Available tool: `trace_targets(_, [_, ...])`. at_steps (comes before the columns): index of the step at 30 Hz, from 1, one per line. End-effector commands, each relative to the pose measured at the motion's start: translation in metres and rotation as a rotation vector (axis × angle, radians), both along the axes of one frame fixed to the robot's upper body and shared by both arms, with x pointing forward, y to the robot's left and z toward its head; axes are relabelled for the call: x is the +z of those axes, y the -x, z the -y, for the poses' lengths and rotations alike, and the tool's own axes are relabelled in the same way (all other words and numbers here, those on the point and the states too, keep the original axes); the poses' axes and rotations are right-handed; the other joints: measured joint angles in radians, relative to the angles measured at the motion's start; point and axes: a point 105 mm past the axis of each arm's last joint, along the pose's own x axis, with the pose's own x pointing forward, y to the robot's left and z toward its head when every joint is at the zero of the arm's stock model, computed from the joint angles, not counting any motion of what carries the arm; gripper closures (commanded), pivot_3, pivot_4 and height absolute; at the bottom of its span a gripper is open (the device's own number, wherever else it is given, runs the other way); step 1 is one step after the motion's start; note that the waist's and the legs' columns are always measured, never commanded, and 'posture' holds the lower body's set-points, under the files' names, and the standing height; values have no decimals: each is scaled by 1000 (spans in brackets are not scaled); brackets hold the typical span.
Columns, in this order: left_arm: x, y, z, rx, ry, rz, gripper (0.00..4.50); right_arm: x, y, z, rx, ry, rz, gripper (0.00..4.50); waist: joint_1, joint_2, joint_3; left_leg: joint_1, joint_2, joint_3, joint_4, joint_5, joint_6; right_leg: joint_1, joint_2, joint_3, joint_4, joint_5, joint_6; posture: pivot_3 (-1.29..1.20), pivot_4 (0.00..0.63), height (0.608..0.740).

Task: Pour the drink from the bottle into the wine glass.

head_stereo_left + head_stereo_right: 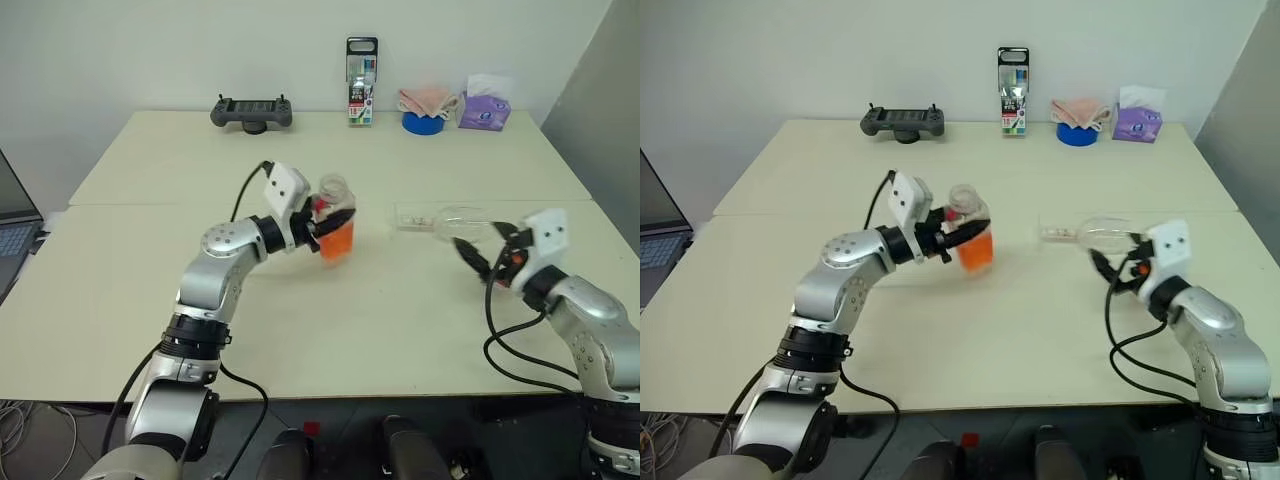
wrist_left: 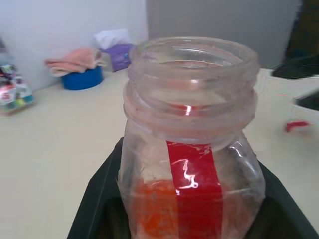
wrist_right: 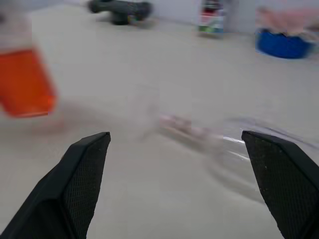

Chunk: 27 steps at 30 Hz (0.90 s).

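Nearest on the right side of the table (image 1: 300, 350), the right gripper (image 1: 483, 258) stands with its two black fingers (image 3: 82, 169) spread wide and nothing between them. Just beyond it, the wine glass (image 1: 450, 222) lies on its side on the tabletop, bowl toward the gripper and foot pointing left; whether a fingertip touches the bowl cannot be told.

Left of the glass, around mid-table, the left gripper (image 1: 327, 222) is clamped on the bottle (image 1: 336, 225), holding it roughly upright above the surface. The bottle has no cap on it, its wide mouth is open, and the drink (image 1: 337, 240) fills only its lower part. Bottle and glass are apart, with bare table between them.

Along the far edge sit a black handheld controller (image 1: 251, 112) on the left, a tall marker pack (image 1: 361, 82) at the middle, then a blue bowl (image 1: 423, 122) with a pink cloth (image 1: 425, 100), and a purple tissue pack (image 1: 485, 108) at far right.
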Motion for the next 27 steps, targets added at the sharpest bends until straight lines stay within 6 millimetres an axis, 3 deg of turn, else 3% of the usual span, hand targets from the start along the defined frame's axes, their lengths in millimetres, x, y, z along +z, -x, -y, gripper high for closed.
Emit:
trace_targets(1, [28, -24, -60, 286, 44, 92, 2712, 19, 20, -68, 306, -18, 17, 0, -5, 0, 0, 0, 1, 0, 0, 0, 0, 0, 1, 0, 0, 0, 0, 0, 150, 740])
trace_targets(3, [32, -29, -86, 386, 55, 130, 2712, 29, 13, -98, 355, -47, 54, 0, -8, 0, 0, 0, 1, -2, 0, 0, 0, 0, 1, -1, 1, 0, 0, 0, 150, 740])
trace_targets(5, [34, -30, -99, 429, 83, 138, 2712, 32, 5, -122, 355, -59, 76, 0, -8, 0, 0, 0, 1, -2, 0, 0, 0, -1, 1, -1, 1, 0, 0, 0, 150, 740])
trace_targets(12, [8, -35, -130, 535, 117, 87, 2712, 41, -5, -165, 347, -86, 140, 0, 20, -3, -1, -11, -4, -4, 1, 4, -9, -9, -5, -3, -1, 4, -4, 0, 150, 740])
trace_targets(15, [-1, -38, -143, 595, 140, 67, 2712, 43, -2, -170, 365, -95, 141, 0, 18, -3, -1, -20, -4, -3, 4, 5, -10, -17, -6, -2, -1, 6, -2, 0, 150, 740])
trace_targets(26, [-22, -44, -159, 668, 159, 21, 2712, 35, -2, -158, 350, -58, 125, 0, 3, -3, -2, -14, -1, -4, 4, 6, -8, -13, -2, -3, 4, 9, -5, 0, 150, 740])
trace_targets(27, [-22, -44, -159, 670, 157, 21, 2362, 35, -3, -157, 345, -56, 125, 0, 2, -3, -2, -14, -1, -4, 4, 6, -8, -13, -2, -3, 5, 9, -5, 0, 150, 740])
